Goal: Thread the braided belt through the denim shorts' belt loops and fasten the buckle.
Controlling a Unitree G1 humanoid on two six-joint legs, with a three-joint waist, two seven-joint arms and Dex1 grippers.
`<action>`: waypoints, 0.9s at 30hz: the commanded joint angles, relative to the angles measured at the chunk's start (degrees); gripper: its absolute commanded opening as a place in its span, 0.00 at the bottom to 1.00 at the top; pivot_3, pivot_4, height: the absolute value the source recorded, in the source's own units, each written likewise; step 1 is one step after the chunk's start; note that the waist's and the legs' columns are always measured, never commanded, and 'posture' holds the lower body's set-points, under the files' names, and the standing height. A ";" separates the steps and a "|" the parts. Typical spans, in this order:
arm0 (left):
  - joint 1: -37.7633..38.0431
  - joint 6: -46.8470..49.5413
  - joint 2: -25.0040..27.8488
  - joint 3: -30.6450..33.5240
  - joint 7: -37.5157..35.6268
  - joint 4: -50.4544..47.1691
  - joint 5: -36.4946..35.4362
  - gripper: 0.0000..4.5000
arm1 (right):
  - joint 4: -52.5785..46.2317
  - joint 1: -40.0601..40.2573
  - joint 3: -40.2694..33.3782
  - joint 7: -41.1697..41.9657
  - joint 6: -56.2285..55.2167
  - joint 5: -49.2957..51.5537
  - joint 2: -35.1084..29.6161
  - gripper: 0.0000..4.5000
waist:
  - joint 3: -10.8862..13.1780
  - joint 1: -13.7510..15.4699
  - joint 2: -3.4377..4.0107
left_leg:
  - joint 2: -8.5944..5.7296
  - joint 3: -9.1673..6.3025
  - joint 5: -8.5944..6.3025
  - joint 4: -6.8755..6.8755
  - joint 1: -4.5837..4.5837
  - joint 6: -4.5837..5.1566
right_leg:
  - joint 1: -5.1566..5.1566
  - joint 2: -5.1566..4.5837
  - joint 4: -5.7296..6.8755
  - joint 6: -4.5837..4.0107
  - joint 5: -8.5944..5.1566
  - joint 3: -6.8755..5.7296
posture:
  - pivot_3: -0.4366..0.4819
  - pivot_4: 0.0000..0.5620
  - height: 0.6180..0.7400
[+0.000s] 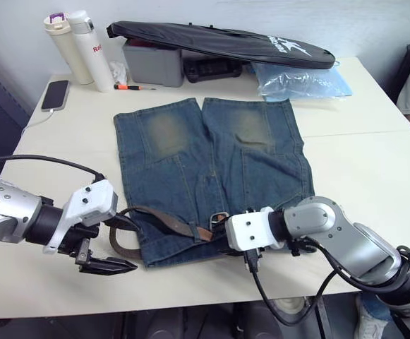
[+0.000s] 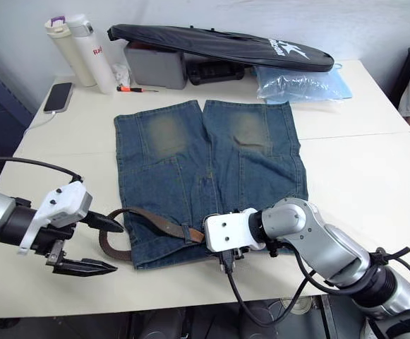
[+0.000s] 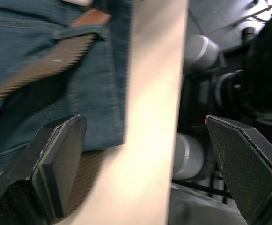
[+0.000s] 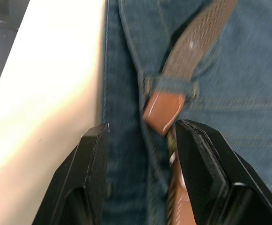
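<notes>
Your shorts point(image 1: 212, 176) lie flat on the table point(image 1: 360, 169), waistband toward you. The belt point(image 1: 164, 220) runs under one loop point(image 4: 172, 86), its leather tip poking out, its middle curling off the left side. Your right gripper point(image 4: 140, 154) hangs open over that tip; close on the leather itself, not the denim, and pull level along the waistband. Your left gripper point(image 1: 113, 244) is open too, holding nothing. Count one belt, one buckle point(image 1: 219, 218), two bottles point(image 1: 77, 46).
</notes>
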 commanded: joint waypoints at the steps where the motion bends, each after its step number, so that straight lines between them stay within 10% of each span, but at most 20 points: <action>1: -1.89 -1.63 -0.34 0.19 -1.64 1.72 3.03 1.00 | 1.02 -1.69 1.95 0.38 -3.04 -2.57 2.31 0.55 | 0.00 -0.02 -0.01 | 0.00 0.00 0.00 0.03 0.00 0.00 | -0.01 0.00 0.08 0.00 0.00 0.01 | 0.48 0.27 1.00; 20: -7.01 0.06 -1.60 -2.46 -3.61 2.64 6.04 1.00 | 10.32 -4.18 4.98 2.44 -6.89 -8.46 8.25 0.55 | -0.07 -0.08 -0.08 | 0.00 0.01 0.00 0.18 0.06 0.02 | -0.07 0.07 0.81 -0.06 -0.04 0.11 | 0.48 0.27 1.00; 27: -8.08 0.19 -2.24 -3.07 -3.92 3.10 6.81 1.00 | 10.48 -4.02 4.52 2.60 -5.67 -8.50 8.48 0.01 | -0.07 -0.07 -0.08 | 0.01 0.02 0.00 0.19 0.07 0.02 | -0.07 0.08 0.84 -0.05 -0.04 0.12 | 0.48 0.27 1.00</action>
